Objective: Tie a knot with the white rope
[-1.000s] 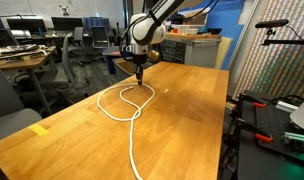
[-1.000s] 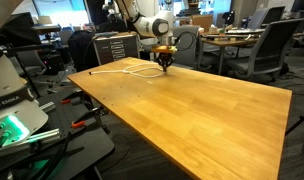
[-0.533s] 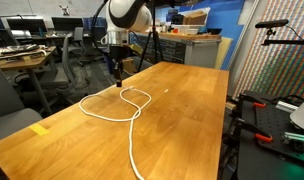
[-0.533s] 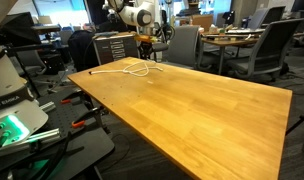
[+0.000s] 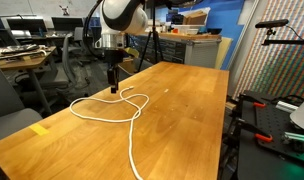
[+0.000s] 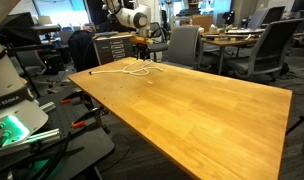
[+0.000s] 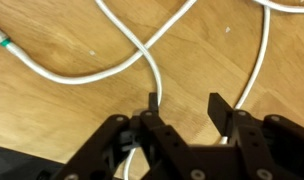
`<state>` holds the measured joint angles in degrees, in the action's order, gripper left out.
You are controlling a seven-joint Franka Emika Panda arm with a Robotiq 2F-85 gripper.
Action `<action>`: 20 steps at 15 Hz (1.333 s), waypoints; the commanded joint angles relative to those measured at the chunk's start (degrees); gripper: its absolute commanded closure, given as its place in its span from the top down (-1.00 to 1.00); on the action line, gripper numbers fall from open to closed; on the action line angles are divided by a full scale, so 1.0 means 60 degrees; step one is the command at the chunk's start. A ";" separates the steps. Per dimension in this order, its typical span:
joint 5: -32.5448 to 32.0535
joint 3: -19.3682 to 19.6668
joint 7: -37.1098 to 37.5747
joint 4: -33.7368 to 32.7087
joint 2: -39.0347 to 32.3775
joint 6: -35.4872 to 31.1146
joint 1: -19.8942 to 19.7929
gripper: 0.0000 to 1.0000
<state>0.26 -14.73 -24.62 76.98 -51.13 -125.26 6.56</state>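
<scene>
The white rope (image 5: pixel 130 140) lies on the wooden table (image 5: pixel 187 120) in a crossed loop near the far corner, and its tail runs toward the near edge. In both exterior views my gripper (image 5: pixel 113 88) hangs just above the loop's far side, by the table edge (image 6: pixel 142 60). The wrist view shows the gripper (image 7: pixel 184 103) open, with bare wood between its black fingers (image 7: pixel 218 105). One strand of the rope (image 7: pixel 142 55) crosses another and passes down beside the left finger, while another strand runs past the right one. A rope end with a dark tip (image 7: pixel 2 42) lies at the left.
Office chairs (image 5: pixel 67 60) and desks stand beyond the table's far edge. A dark cabinet (image 6: pixel 117 45) sits behind the corner where the gripper is. A yellow marker (image 5: pixel 39 129) is stuck on the table's near corner. Equipment with a green light (image 6: pixel 12 125) stands beside the table.
The gripper has carried the rope toward the table's edge, stretching the loop wider. Its jaws have opened and let go of the rope.
</scene>
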 commanded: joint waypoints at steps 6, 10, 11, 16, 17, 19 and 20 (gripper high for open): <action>-0.0424 0.0374 -0.0818 0.0063 -0.0159 -0.0235 -0.0185 1.00; -0.0280 0.0376 -0.0603 0.0000 -0.0247 -0.0192 -0.0327 1.00; -0.0276 0.0379 -0.0631 0.0000 -0.0245 -0.0204 -0.0384 1.00; -0.1462 0.1008 -0.1095 -0.0044 -0.0240 -0.0251 -0.0380 1.00; -0.1641 0.1103 -0.1174 -0.0060 -0.0298 -0.0278 -0.0399 1.00; -0.1924 0.1308 -0.1267 -0.0124 -0.0423 -0.0203 -0.0444 1.00; -0.2017 0.1366 -0.1340 -0.0171 -0.0500 -0.0247 -0.0476 1.00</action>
<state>-9.66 -7.51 -31.04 77.16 -52.93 -126.54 4.00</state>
